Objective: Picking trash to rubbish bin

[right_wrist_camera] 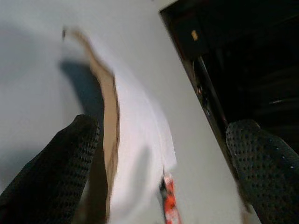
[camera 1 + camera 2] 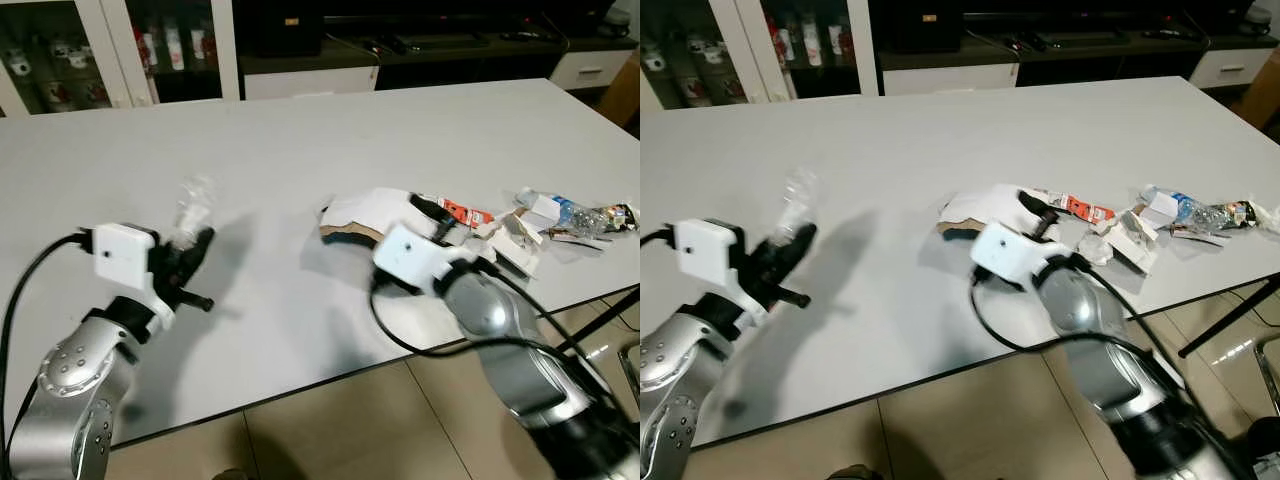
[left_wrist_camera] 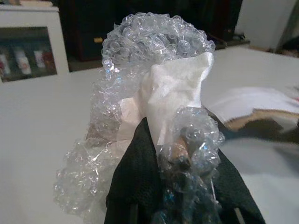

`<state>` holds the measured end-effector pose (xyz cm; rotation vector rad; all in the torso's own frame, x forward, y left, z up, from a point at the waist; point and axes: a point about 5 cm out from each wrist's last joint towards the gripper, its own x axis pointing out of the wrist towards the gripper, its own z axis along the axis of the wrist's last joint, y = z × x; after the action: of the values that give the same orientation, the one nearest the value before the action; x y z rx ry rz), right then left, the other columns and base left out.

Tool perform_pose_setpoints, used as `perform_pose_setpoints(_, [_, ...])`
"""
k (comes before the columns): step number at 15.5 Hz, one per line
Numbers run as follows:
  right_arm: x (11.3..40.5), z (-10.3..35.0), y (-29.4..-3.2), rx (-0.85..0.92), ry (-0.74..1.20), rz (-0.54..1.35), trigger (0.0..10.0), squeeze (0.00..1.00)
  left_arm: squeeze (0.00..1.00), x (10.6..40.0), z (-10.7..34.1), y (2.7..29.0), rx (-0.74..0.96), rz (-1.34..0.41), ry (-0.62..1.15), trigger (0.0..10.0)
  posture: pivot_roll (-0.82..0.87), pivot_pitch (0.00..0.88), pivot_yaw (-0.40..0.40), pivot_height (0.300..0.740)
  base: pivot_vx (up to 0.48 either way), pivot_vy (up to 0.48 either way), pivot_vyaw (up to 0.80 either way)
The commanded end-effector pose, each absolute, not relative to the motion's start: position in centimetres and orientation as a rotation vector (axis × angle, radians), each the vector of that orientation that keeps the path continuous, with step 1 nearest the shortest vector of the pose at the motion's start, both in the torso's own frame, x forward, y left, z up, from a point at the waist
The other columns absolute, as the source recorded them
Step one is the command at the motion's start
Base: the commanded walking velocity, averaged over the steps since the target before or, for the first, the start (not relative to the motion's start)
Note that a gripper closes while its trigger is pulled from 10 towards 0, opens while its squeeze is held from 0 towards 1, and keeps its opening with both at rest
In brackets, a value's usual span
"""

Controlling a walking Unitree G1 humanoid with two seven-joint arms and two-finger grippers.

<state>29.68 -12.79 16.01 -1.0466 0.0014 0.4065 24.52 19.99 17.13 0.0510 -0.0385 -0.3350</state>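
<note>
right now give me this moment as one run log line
left gripper: shut on bubble wrap, lifted | right gripper: open over torn cardboard | trash pile: on table

Even indoor light on a pale table, with motion blur on the right side.

The white table (image 2: 300, 150) is evenly lit and faintly glossy; soft shadows fall right of the left gripper (image 2: 195, 250) and under the torn cardboard (image 2: 365, 215). The dark cabinets (image 2: 120, 50) along the top edge stay dim. The right arm (image 2: 480, 300) smears at centre right. The right wrist view is streaked and murky; the bubble wrap (image 3: 154, 56) is sharp, with glinting highlights.
</note>
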Motion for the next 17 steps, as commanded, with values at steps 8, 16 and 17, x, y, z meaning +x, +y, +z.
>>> perform_pose_setpoints(8, [33.9,12.9,-13.2,-1.295,-0.018,0.255,10.0,0.00,0.00,24.2,18.4,17.5,0.038,-0.459,-0.054,0.0,0.10,0.018,-0.086,0.740,0.000,0.000,0.00])
perform_pose_setpoints(16, [35.8,11.7,-12.8,-1.249,-0.023,0.262,0.0,0.00,0.00,24.2,18.8,17.5,0.053,-0.441,-0.064,0.0,0.12,0.013,-0.103,0.740,0.000,0.000,0.00])
perform_pose_setpoints(17, [35.9,11.6,-12.8,-1.245,-0.023,0.261,0.0,0.00,0.00,24.3,18.8,17.5,0.053,-0.441,-0.064,0.0,0.12,0.010,-0.102,0.740,0.000,0.000,0.00])
